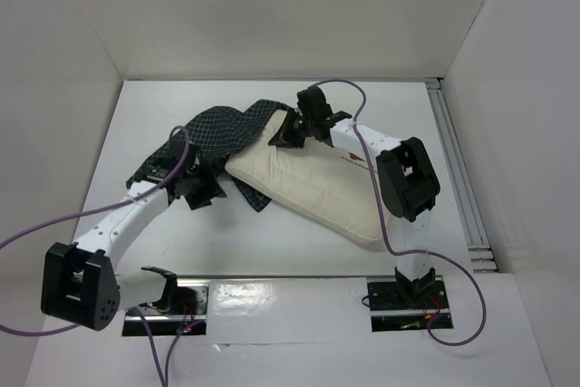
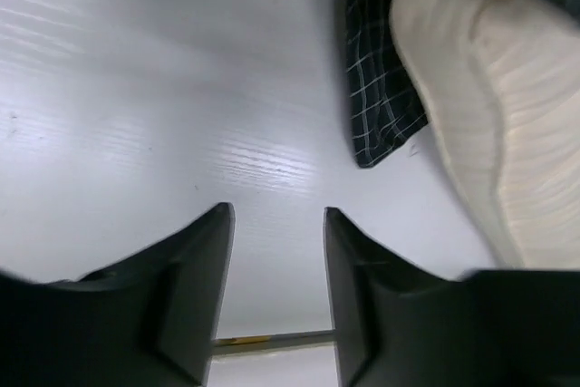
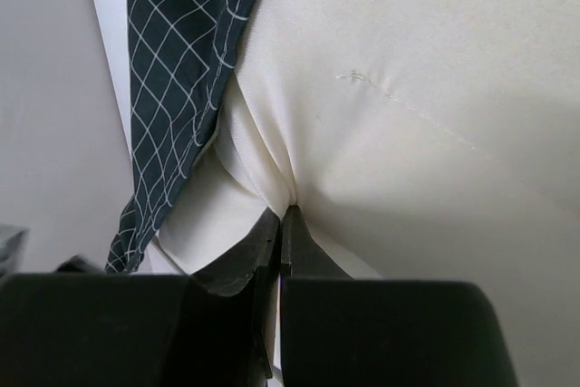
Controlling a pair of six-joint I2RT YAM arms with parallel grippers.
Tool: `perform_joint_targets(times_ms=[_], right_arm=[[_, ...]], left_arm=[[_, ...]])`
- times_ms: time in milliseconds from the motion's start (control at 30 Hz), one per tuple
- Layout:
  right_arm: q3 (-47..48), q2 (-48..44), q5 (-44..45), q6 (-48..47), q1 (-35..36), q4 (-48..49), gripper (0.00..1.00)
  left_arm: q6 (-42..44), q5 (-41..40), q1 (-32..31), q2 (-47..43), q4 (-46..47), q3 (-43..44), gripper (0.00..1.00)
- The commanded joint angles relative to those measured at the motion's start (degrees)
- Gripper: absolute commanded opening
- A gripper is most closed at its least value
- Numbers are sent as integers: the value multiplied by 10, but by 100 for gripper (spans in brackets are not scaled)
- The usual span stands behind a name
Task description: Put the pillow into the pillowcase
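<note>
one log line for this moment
left gripper: open, over white table | right gripper: shut on soft cream-white rectangular pillow | dark white-checked cloth pillowcase: bunched at pillow's far end | pillow: mostly uncovered

Bright, even light falls from above, so the shadows on the white desk (image 1: pixel 299 251) are soft. Its near edge gives a shiny glare in the top view. In the wrist views the left hand (image 2: pixel 276 215) and the right hand (image 3: pixel 281 219) look dark, while the pillow (image 3: pixel 408 88) is sharp only in the right one.
</note>
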Motion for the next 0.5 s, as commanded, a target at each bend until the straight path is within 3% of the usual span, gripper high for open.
perform_joint_targets(times_ms=[0, 33, 100, 367, 467], right_arm=[[4, -41, -32, -7, -5, 30, 0], [5, -41, -32, -7, -5, 30, 0], [5, -41, -32, -7, -5, 30, 0], [16, -41, -51, -7, -15, 30, 0], [21, -41, -51, -7, -15, 30, 0]], left_arm=[[-65, 65, 0, -12, 180, -70, 66], [-65, 65, -5, -12, 203, -79, 77], [-65, 59, -5, 7, 253, -92, 79], [-71, 53, -18, 95, 399, -126, 68], [-66, 47, -28, 138, 409, -115, 64]])
